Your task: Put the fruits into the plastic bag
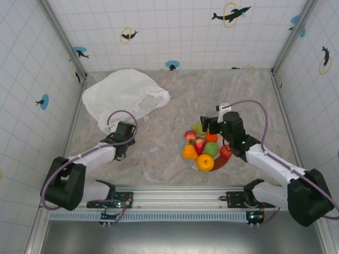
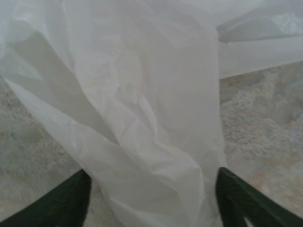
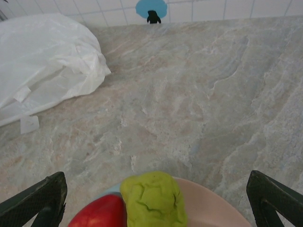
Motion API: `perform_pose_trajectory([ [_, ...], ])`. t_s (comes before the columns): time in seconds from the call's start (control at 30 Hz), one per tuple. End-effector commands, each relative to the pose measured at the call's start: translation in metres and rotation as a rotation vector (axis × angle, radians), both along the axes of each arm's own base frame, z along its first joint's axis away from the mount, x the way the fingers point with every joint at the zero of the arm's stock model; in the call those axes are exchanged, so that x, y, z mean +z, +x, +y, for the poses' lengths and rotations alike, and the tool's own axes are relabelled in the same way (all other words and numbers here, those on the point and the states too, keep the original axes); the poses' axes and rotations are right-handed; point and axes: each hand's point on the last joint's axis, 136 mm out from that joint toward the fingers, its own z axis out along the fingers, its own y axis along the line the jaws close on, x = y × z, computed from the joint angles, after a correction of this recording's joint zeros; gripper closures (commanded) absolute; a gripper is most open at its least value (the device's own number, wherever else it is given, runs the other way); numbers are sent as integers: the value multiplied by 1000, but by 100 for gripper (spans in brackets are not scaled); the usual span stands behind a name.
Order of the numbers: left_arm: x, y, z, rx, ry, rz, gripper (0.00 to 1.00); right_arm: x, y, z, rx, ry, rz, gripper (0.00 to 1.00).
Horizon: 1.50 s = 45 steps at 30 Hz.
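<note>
1. Nearest risk: the fruits (image 1: 205,150) sit heaped on the plate (image 3: 208,203), so a clumsy pinch at the pear (image 3: 154,201) could roll its neighbours onto the desk (image 1: 159,159).
2. Farther risk: the plastic bag (image 1: 124,95) lies slumped (I see no open mouth), and its thin film may slip free.
3. My right claw (image 3: 156,177) gapes wide over the pear, holding nothing.
4. My left claw (image 2: 152,194) stands part-open astride a bag fold, not pinching it.

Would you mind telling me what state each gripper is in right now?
Left gripper: open, jaws straddling a fold of the plastic bag.
Right gripper: open, empty, over the pear.
</note>
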Motion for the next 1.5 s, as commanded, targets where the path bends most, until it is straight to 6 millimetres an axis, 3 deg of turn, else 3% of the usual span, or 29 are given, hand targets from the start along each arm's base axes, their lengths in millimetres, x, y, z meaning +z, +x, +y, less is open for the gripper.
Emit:
perform_pose_trajectory([
  [0.0,11,19,-6,-28,15,-62,45,3,2,6,6,-20,1,0],
  [0.17,15,26,-32,-120,-99,-86,83,-4,2,3,5,-76,9,0],
  [0.3,26,19,-58,-217,-226,-101,100,-6,0,10,53,-88,-8,0],
  [0.57,49,-22,-101,-448,-458,-82,100,2,13,32,133,-132,-61,1],
  [0.9,79,-64,-111,-567,-560,-77,100,-8,51,67,203,-109,-35,1],
  [1.07,85,-72,-104,-545,-557,-105,100,-24,82,88,251,-108,48,4],
  [1.23,88,-74,-99,-528,-545,-118,100,-53,107,89,228,-181,126,7],
  [1.47,87,-72,-97,-518,-536,-117,100,-95,112,92,257,-283,249,9],
])
